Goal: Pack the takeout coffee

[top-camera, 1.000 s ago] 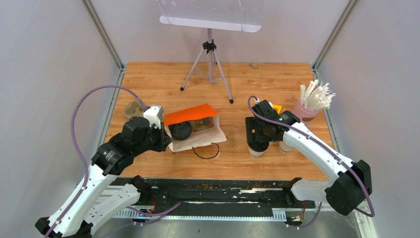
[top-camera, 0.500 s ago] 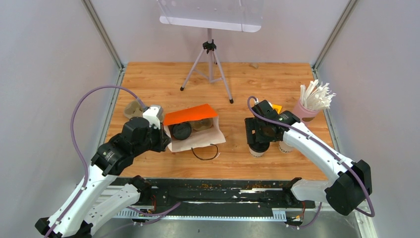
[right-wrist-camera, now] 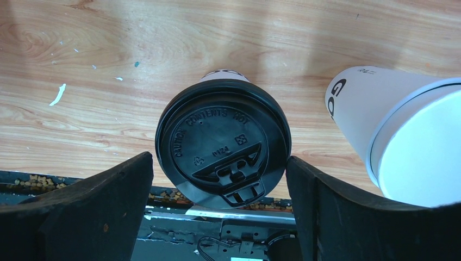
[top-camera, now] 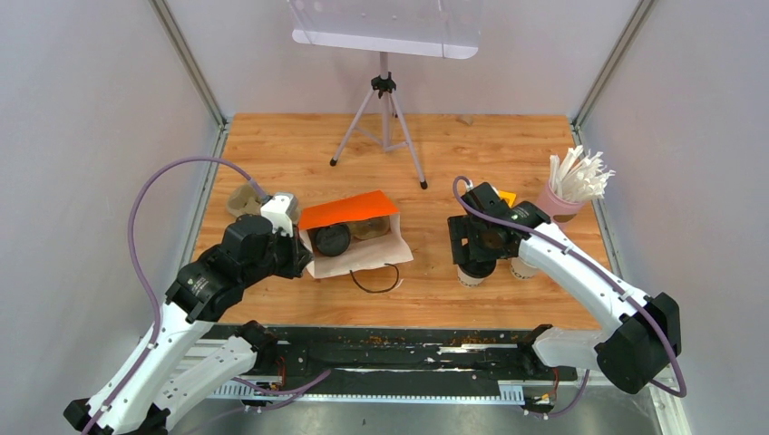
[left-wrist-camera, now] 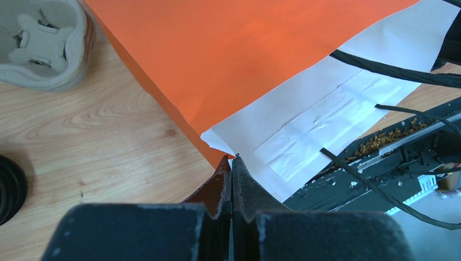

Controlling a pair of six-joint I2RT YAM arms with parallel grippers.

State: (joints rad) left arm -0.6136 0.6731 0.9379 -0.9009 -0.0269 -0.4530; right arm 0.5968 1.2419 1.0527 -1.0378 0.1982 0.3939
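Wooden bench (top-camera: 435, 154) below: the right jaws stand wide open, one each side of an upright lidded coffee cup (right-wrist-camera: 223, 144), centred between them, its long axis running straight down from them. A second white cup (right-wrist-camera: 402, 130) sits just outside their right side. The left jaws are closed, pinching a corner of the orange paper bag (left-wrist-camera: 228, 60); the right arm (top-camera: 580, 272) is nearer the cup
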